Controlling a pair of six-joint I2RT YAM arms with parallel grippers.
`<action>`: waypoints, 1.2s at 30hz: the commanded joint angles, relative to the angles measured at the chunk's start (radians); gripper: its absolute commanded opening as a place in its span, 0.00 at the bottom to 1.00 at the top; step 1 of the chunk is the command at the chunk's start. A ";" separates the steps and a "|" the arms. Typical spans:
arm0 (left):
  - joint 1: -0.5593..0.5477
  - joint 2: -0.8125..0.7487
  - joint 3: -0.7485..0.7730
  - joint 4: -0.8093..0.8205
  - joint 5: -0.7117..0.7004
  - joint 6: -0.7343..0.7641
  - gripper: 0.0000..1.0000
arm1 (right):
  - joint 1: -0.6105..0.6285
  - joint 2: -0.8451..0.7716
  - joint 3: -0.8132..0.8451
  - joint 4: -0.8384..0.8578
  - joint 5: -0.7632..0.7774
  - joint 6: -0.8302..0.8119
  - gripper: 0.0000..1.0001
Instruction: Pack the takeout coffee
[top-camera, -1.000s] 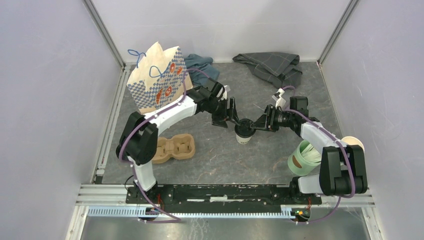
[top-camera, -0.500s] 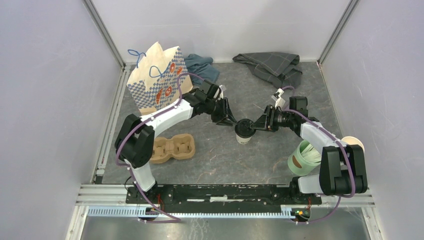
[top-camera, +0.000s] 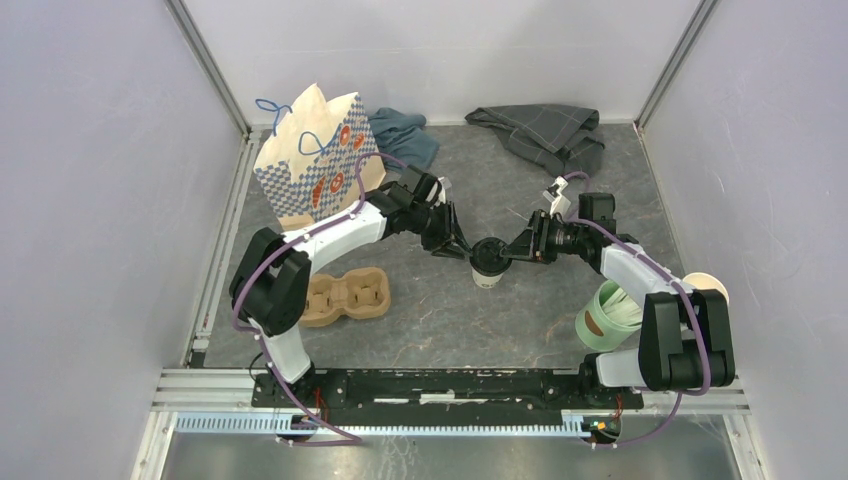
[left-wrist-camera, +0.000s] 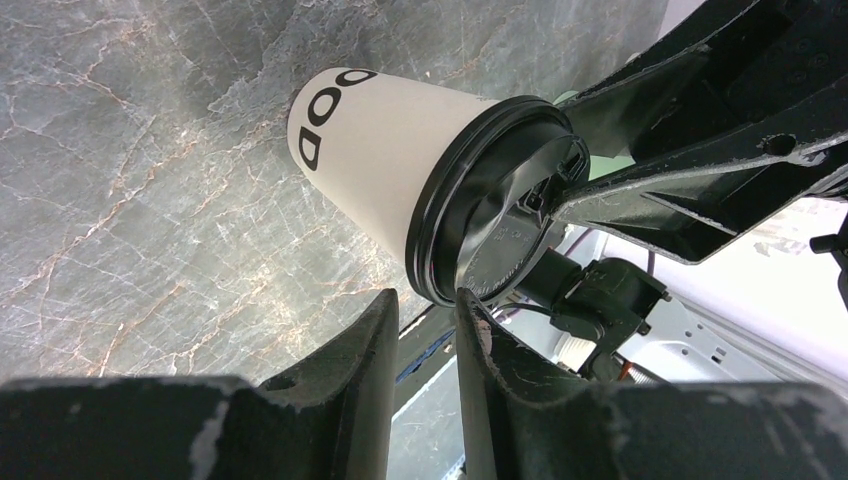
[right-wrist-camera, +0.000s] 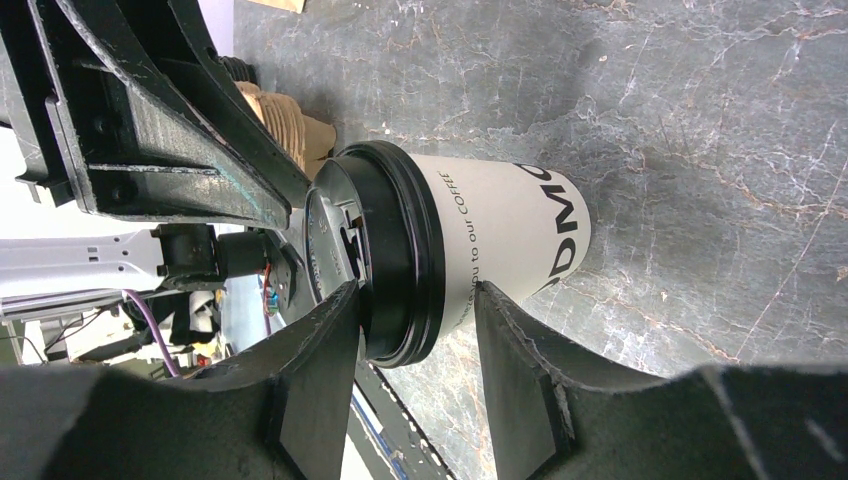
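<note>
The right fingers (right-wrist-camera: 310, 370) were clamped across the black lid of the takeout coffee (right-wrist-camera: 480, 240), one at each side of the rim. The left fingers (left-wrist-camera: 365, 360) stood close together with only a narrow gap, their tips at the opposite edge of the same lid. Whether they actually pinched the rim could not be told.

The coffee itself stood upright on the desk (top-camera: 450, 330), lid on, between the two arms. It seemed that packing had hardly begun: the cup was lidded and gripped, but it sat in no holder or bag, so the lift and the placing were all left to do.

To the near left of the coffee lay a brown pulp cup carrier (top-camera: 347, 297), its wells showing nothing in them. To the far left of the coffee stood a patterned paper bag (top-camera: 315, 160), upright; its inside was hidden. Well to the near right of the coffee a mint-green cup (top-camera: 607, 318) held pale sticks, and just beyond it sat a lidless white cup (top-camera: 705, 288), tan inside, with nothing visible in it.
</note>
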 joint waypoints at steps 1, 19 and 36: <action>-0.005 0.017 -0.002 0.015 0.022 -0.014 0.34 | 0.003 0.004 0.024 0.023 0.013 -0.013 0.51; -0.025 0.087 0.011 -0.079 -0.065 0.065 0.31 | 0.014 0.009 0.004 0.013 0.050 -0.024 0.51; -0.044 0.152 -0.093 -0.198 -0.376 0.265 0.26 | -0.022 0.012 -0.091 0.079 0.030 0.007 0.50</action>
